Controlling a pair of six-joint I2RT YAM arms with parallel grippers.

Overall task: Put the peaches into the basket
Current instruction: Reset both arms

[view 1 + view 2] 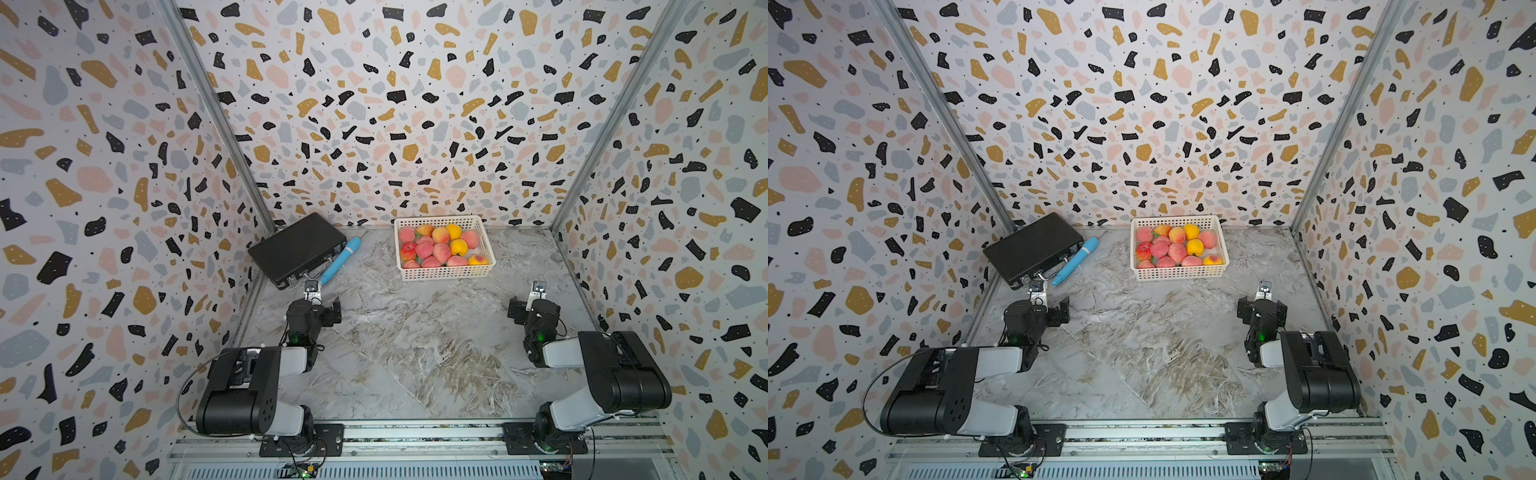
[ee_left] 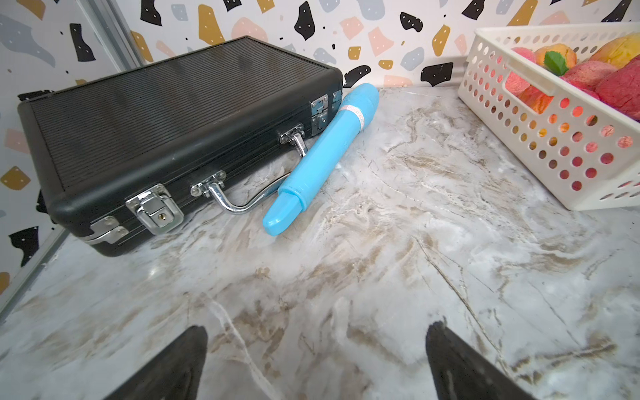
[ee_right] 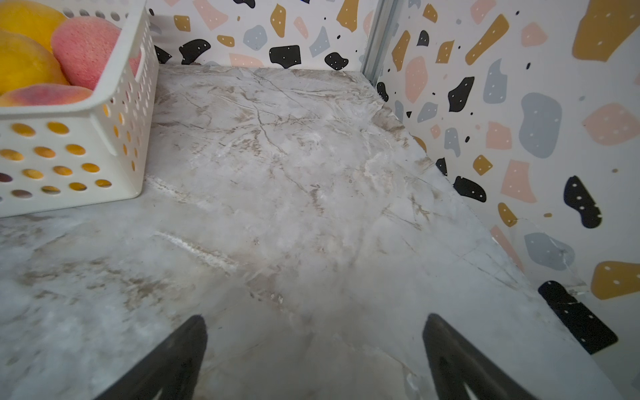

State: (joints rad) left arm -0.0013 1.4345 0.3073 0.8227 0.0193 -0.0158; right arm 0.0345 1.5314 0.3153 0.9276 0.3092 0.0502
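The white lattice basket (image 1: 446,272) (image 1: 1179,272) stands at the back of the marble table, near the rear wall. Several peaches (image 1: 441,251) (image 1: 1177,251), pink, yellow-orange and one redder, fill it; I see none on the table. The left wrist view shows a corner of the basket (image 2: 540,138) with peaches (image 2: 620,90) inside. The right wrist view shows another corner of the basket (image 3: 69,156) with peaches (image 3: 86,48). My left gripper (image 2: 317,327) and right gripper (image 3: 314,316) are both open and empty, low over bare table, well short of the basket.
A flat black case (image 1: 297,249) (image 2: 173,131) lies at the back left. A blue cylinder (image 1: 340,259) (image 2: 322,156) lies against its handle side. Patterned walls close in three sides. The arm bases sit on a metal rail (image 1: 415,434) at the front edge.
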